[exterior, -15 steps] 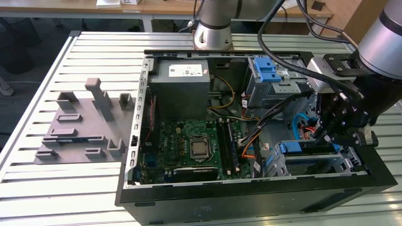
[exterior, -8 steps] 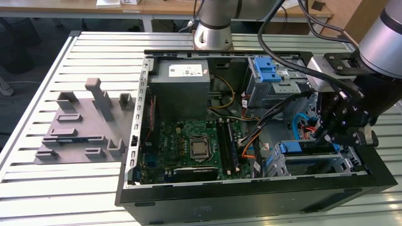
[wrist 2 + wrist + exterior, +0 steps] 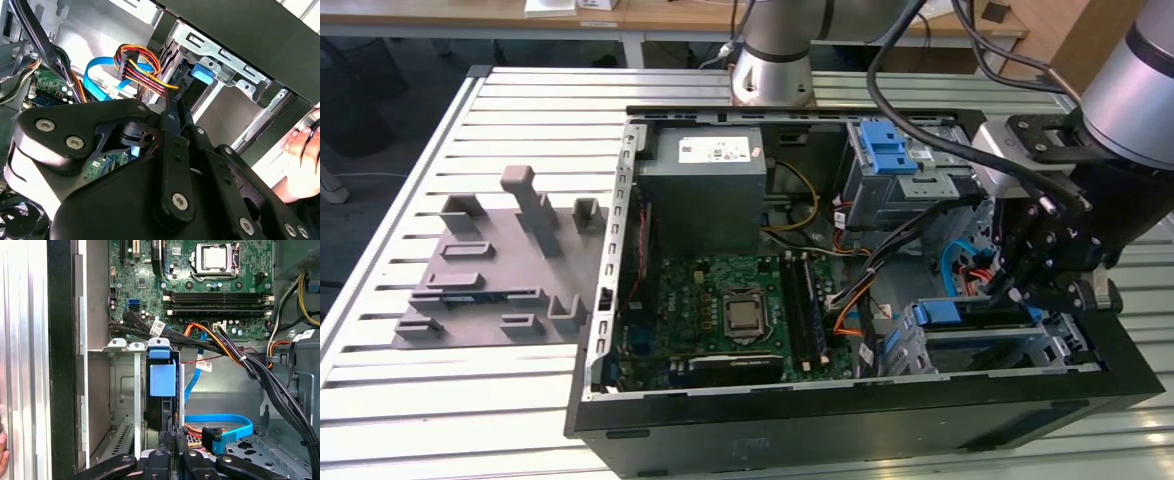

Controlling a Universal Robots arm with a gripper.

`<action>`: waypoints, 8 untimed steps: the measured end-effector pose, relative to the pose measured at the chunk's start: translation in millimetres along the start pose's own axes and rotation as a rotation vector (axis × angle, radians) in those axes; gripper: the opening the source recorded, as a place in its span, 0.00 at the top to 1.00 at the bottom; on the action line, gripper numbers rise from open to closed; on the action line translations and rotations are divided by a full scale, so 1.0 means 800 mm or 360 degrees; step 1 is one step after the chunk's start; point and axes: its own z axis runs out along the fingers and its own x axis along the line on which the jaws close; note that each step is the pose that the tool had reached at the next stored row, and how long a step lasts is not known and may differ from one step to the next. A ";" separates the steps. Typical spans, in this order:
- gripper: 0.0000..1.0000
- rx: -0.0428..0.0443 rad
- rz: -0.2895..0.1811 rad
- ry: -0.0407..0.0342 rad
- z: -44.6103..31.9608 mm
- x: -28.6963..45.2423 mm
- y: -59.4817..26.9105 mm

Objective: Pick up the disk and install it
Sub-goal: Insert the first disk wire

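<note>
An open computer case (image 3: 854,420) lies on its side on a slatted metal bench (image 3: 400,180), its circuit board (image 3: 734,300) facing up. The robot arm reaches down into the corner of the case at the exterior view's right, with the gripper (image 3: 1021,290) low over a metal drive cage (image 3: 987,345). The disk (image 3: 161,405) stands on edge in a slot of that cage, its blue bracket tab (image 3: 163,379) uppermost in the first wrist view, and it looks to be partly or nearly fully seated. The fingers (image 3: 167,450) sit close together at the disk's outer edge, seemingly closed on or pressing against it, though the contact itself is hidden. This appears to be the installing step, not the pick-up. A blue flat cable (image 3: 220,426) and a bundle of coloured wires (image 3: 140,62) lie just beside the slot. A person's hand (image 3: 300,150) rests at the outside of the case. Finishing would call for a straight push along the slot, clear of those cables.
</note>
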 end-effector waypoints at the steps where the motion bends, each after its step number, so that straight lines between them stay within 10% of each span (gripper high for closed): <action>1: 0.84 0.0000 0.0000 0.0000 0.0003 0.0002 0.000; 8: 0.84 0.0000 0.0002 0.0000 0.0027 0.0007 0.000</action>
